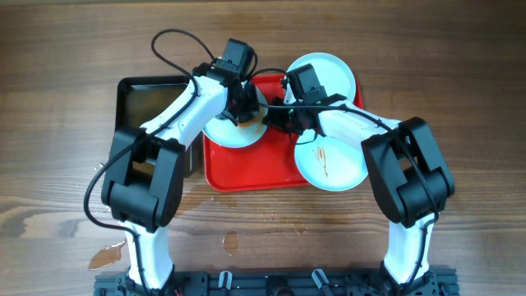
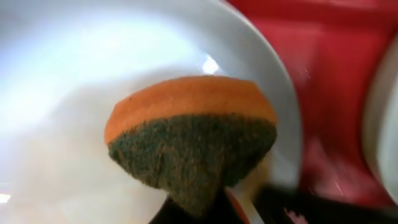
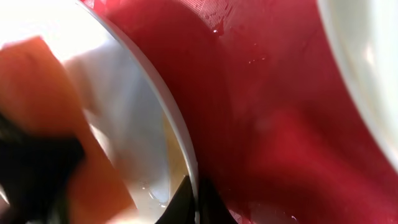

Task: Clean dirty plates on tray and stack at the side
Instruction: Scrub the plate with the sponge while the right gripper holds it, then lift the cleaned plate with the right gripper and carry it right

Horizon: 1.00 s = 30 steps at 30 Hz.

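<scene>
Three pale blue plates show in the overhead view. The left plate (image 1: 223, 131) lies on the red tray (image 1: 246, 174). My left gripper (image 1: 241, 104) is shut on an orange sponge with a green scouring face (image 2: 193, 134) and holds it on this plate (image 2: 68, 74). My right gripper (image 1: 275, 116) is shut on the same plate's right rim (image 3: 180, 146), jaws (image 3: 194, 202) either side of it. A second plate (image 1: 333, 163) with brown smears lies at the tray's right. A third plate (image 1: 335, 70) lies at the back right, partly off the tray.
A black rectangular pan (image 1: 148, 99) stands left of the tray, partly under my left arm. Water puddles (image 1: 108, 256) lie on the wooden table near the front left. The tray floor (image 3: 280, 124) looks wet.
</scene>
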### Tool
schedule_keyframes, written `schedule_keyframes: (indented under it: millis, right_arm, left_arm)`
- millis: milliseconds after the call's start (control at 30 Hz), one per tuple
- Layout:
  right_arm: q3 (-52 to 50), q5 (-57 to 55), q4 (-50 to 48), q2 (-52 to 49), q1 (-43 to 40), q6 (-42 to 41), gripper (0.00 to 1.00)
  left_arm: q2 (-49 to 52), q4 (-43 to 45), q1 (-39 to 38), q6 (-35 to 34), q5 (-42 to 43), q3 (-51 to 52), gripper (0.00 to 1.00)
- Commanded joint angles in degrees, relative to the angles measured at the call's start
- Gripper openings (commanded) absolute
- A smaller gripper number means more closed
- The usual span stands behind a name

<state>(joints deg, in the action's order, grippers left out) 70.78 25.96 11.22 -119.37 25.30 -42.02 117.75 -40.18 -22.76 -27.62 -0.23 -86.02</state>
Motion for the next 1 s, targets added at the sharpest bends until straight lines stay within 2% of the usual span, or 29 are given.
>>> schedule_keyframes:
  millis: [0,167,300,367,500,567,667,733,833,900,967]
  right_arm:
    - [0.0,0.9,0.3,-2.2,0.0,-0.1,0.04]
    - [0.0,0.9,0.3,-2.2,0.0,-0.2,0.04]
    - [0.0,1.1,0.2,-2.2,0.0,-0.2,0.04]
    - [0.0,1.2,0.2,-2.2,0.0,-0.2,0.04]
    - [0.0,1.2,0.2,-2.2,0.0,-0.2,0.04]
    - [0.0,1.1,0.2,-2.2,0.0,-0.2,0.04]
    - [0.0,1.1,0.2,-2.2,0.0,-0.2,0.04]
    - [0.0,1.2,0.2,-2.2,0.0,-0.2,0.04]
    - [0.0,1.2,0.3,-2.2,0.0,-0.2,0.05]
    - [0.0,1.2,0.5,-2.2,0.0,-0.1,0.04]
    - [0.0,1.1,0.5,-2.2,-0.1,-0.1,0.04]
  left_arm:
    - [0.3,-0.3,0.3,-6.1,-19.6,-1.0,0.04]
    - [0.3,-10.5,0.3,-6.3,-22.8,-1.0,0.04]
    - [0.3,-20.4,0.1,-6.3,-18.0,-1.0,0.04]
    - [0.3,-21.6,0.2,-4.9,-10.0,-1.0,0.04]
    - [0.3,-16.3,0.2,6.5,9.6,-1.0,0.04]
    - [0.3,-12.7,0.2,6.8,12.4,-1.0,0.04]
    - [0.3,-6.8,0.8,4.8,9.6,-1.0,0.04]
    - [0.3,-3.2,1.2,0.2,1.6,-1.0,0.04]
    - [0.3,0.2,1.4,-9.9,-15.7,-1.0,0.04]
    - [-0.3,-0.5,1.7,-10.6,-17.2,-1.4,0.04]
    - [-1.6,-3.4,2.2,-10.6,-15.1,-2.7,0.04]
